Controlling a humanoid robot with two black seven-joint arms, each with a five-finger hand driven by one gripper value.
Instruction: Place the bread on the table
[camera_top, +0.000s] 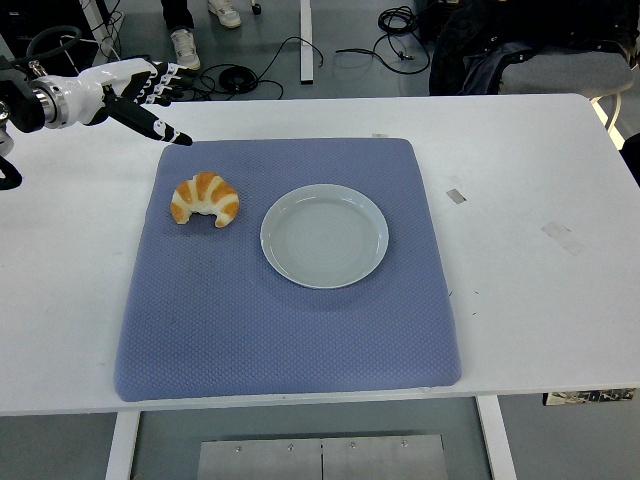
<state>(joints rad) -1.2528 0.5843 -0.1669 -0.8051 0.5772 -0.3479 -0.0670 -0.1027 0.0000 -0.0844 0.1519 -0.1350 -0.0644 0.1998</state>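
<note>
Head view: plate (324, 235) empty; croissant (204, 198) beside it on mat (290, 330); left hand (140, 92) spread, holding nothing.

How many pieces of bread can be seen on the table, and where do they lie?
1. The croissant lies on the blue mat, just left of the empty white plate and apart from it. Nothing on the table could hide another piece.

light: bright, even, from overhead | shadows: soft, faint | glare: none | focus: sharp throughout | blur: none
</note>
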